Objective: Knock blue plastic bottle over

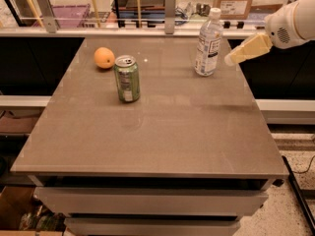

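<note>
1. Camera view: the blue plastic bottle [207, 43] stands upright near the far right corner of the table [162, 136].
2. The gripper [231, 59] hangs just beside the bottle's right side at label height, its tip pointing at the bottle and its fingers yellowish.
3. A green can [127, 78] and an orange [104, 58] sit far left.

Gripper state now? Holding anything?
Gripper: open or closed cannot be told; nothing seen in it; hovers just right of the upright blue plastic bottle.
</note>
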Controlling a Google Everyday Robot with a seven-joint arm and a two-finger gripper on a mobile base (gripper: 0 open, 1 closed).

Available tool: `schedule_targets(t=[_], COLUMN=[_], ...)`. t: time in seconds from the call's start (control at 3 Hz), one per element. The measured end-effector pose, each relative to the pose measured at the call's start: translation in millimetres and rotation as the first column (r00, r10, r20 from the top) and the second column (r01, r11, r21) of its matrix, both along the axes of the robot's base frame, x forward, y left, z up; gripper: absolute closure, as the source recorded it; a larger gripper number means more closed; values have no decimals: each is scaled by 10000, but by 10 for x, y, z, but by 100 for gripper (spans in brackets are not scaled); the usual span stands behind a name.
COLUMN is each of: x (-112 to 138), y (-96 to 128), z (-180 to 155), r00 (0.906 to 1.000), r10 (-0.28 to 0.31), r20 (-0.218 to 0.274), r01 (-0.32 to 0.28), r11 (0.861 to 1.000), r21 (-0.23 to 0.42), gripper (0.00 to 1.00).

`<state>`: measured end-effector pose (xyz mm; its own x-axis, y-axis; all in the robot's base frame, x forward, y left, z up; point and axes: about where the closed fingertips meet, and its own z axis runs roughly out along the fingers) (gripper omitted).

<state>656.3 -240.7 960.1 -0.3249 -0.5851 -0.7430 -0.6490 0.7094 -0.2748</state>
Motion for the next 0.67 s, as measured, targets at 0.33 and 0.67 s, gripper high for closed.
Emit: schedule_targets(t=[0.33,0.67], x=[0,71], y=[1,-4], z=[0,-20], r00=[10000,9988], r10=[1,-392], r20=[-1,276], r01=[-1,379], r11=[10000,9982], r21=[0,469], gripper=[0,0])
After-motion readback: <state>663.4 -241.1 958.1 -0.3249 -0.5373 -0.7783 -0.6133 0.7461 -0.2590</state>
